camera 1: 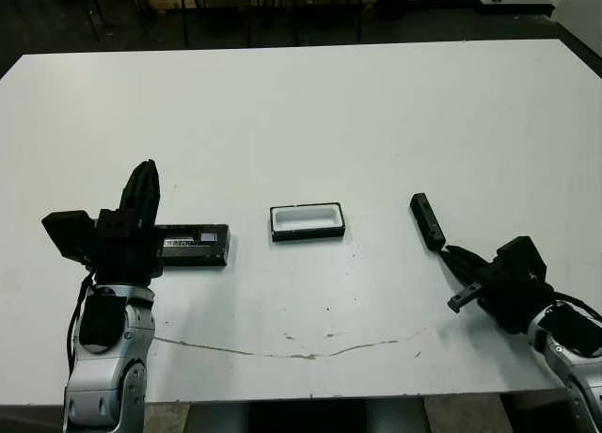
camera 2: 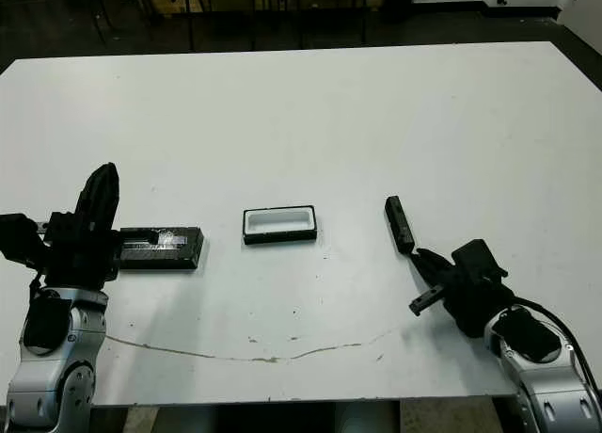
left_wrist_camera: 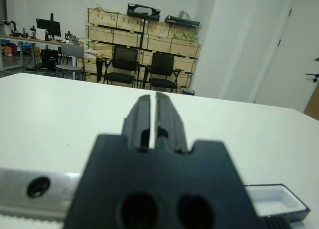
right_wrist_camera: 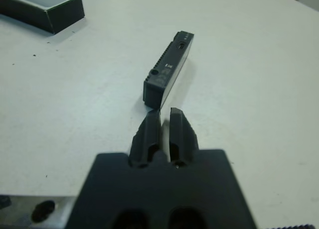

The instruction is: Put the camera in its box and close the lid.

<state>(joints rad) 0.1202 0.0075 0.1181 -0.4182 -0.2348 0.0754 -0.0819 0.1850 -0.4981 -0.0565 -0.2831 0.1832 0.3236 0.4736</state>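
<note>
The camera point(camera 1: 427, 221), a slim black bar, lies flat on the table right of centre. My right gripper point(camera 1: 446, 252) is shut and holds nothing; in the right wrist view its fingertips point(right_wrist_camera: 152, 120) sit just short of the camera's point(right_wrist_camera: 168, 72) near end. The box point(camera 1: 307, 221), a black-rimmed tray with white lining, stands open at the centre with nothing in it. The lid point(camera 1: 196, 245), a flat black slab with a pale strip, lies left of the box. My left gripper point(camera 1: 148, 172) is shut on nothing and hangs above the lid's left end, pointing toward the far edge.
A thin dark crack line point(camera 1: 282, 351) runs across the white table point(camera 1: 310, 122) near its front edge. Beyond the far edge, the left wrist view shows chairs point(left_wrist_camera: 119, 64) and stacked crates point(left_wrist_camera: 149, 40).
</note>
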